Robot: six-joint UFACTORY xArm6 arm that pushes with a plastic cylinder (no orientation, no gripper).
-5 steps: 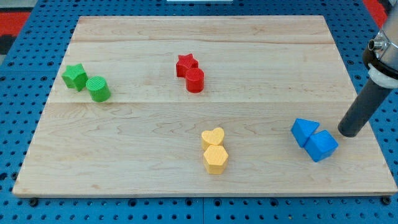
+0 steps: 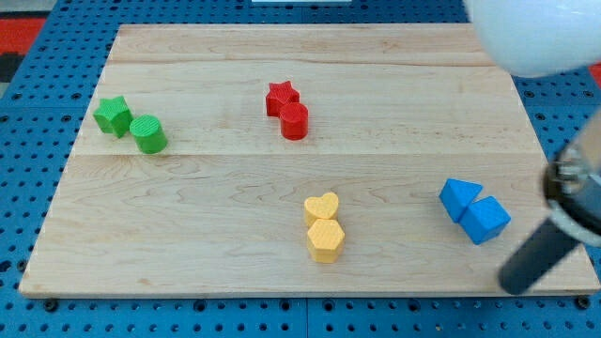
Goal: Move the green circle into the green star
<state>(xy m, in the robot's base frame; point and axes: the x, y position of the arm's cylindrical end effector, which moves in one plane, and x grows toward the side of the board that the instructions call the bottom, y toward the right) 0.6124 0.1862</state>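
Note:
The green circle [image 2: 148,134] sits at the board's left, touching the green star [image 2: 113,115] just up and left of it. My tip [image 2: 516,284] is at the board's bottom right corner, below and right of the two blue blocks [image 2: 474,212], far from the green pair. The dark rod rises up and right from the tip to the view's right edge.
A red star [image 2: 281,96] and a red cylinder [image 2: 294,121] touch near the top middle. A yellow heart [image 2: 322,207] and a yellow hexagon [image 2: 325,239] touch at the bottom middle. A blurred white arm part [image 2: 531,33] fills the top right corner.
My tip has moved down towards the view's bottom, from right of the blue blocks to below and right of them. No block has moved.

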